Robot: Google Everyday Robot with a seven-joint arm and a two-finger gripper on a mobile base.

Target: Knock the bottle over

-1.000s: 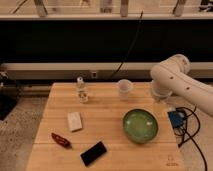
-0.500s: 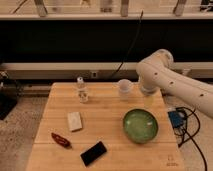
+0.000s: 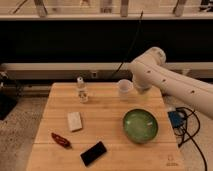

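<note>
The bottle (image 3: 82,90) is small, clear and white-capped. It stands upright near the back left of the wooden table (image 3: 107,112). My white arm (image 3: 150,70) reaches in from the right, and its bent end hangs over the table's back right, just right of a translucent white cup (image 3: 124,88). The gripper is at that end, hidden behind the arm's thick link, so it does not show. It is well to the right of the bottle, with the cup between them. Nothing is lifted off the table.
A green bowl (image 3: 140,125) sits at the right front. A white block (image 3: 74,121), a red chili-like thing (image 3: 60,140) and a black phone (image 3: 93,153) lie at the left front. Cables and a blue box (image 3: 176,120) hang off the right edge. A dark wall stands behind.
The arm has swung left from the table's right edge to just beside the cup. The bottle and the other things have not moved.
</note>
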